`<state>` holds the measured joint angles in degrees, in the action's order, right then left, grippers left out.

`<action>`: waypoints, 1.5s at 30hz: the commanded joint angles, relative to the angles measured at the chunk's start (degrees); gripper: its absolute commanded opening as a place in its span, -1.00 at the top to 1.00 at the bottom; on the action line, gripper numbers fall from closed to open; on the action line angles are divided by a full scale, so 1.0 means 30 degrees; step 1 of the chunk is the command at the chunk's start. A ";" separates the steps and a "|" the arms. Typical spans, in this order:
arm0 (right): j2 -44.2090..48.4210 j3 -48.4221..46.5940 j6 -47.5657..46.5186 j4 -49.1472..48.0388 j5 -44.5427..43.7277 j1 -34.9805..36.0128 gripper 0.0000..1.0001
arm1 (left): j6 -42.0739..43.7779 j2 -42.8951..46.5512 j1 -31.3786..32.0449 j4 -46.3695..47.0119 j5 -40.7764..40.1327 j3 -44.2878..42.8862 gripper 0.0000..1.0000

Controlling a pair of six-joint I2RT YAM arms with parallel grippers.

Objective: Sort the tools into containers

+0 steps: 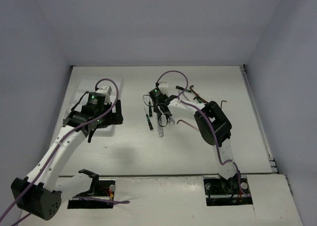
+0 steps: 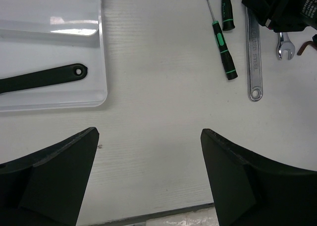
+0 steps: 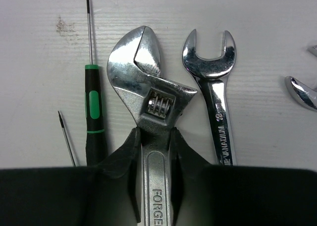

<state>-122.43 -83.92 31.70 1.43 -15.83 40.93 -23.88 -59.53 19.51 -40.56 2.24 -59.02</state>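
Because the right gripper [image 3: 154,137] has closed on the silver adjustable wrench [image 3: 148,77] high on its shank, just below the head at centre frame of the right wrist view, the main hazard is rotation. The long handle carries most of the length outside the grip, and on smooth metal it may swing or slip through the pads once raised. A second hazard is collateral movement. A green-black screwdriver [image 3: 94,107] lies just left of the left finger and looks to touch it, and an open-end wrench [image 3: 218,112] lies just beside the right finger. A lift with any sideways component could drag either one. The wrench appears to lie flat on the table [image 2: 158,112]; it has not yet cleared the surface. Its destination, the white tray [image 2: 103,62], sits at the left of the overhead view, well apart from the pick point, so the carry is long. A black-handled tool [image 2: 42,78] already occupies one compartment. In the overhead view the right arm rises from lower right, elbow high, with the wrist folded down at centre. The left arm reaches up from lower left, and the left gripper [image 2: 148,134] hangs fully open and empty beside the tray's edge.
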 commanded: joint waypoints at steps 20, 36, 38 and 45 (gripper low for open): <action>0.4122 0.2985 -0.5936 -0.1914 0.2016 0.0124 1.00 | -0.5691 -0.9927 0.0268 0.8492 0.5970 -0.3891 -0.63; 0.5856 0.4968 -0.6019 -0.4791 0.3453 0.0069 1.00 | -0.6438 -1.2974 0.0312 1.0051 0.7667 -0.5303 -0.63; 0.6046 0.5065 -0.5995 -0.4989 0.3496 0.0069 1.00 | -0.6393 -1.3063 0.0324 1.0035 0.7663 -0.5315 -0.63; 0.6787 0.5065 -0.6141 -0.5247 0.3665 0.0069 1.00 | -0.6253 -1.3404 0.0294 1.0093 0.7720 -0.5342 -0.63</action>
<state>-109.49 -67.05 13.83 -7.00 -4.87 40.97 -42.48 -100.48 20.16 -13.37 24.21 -71.90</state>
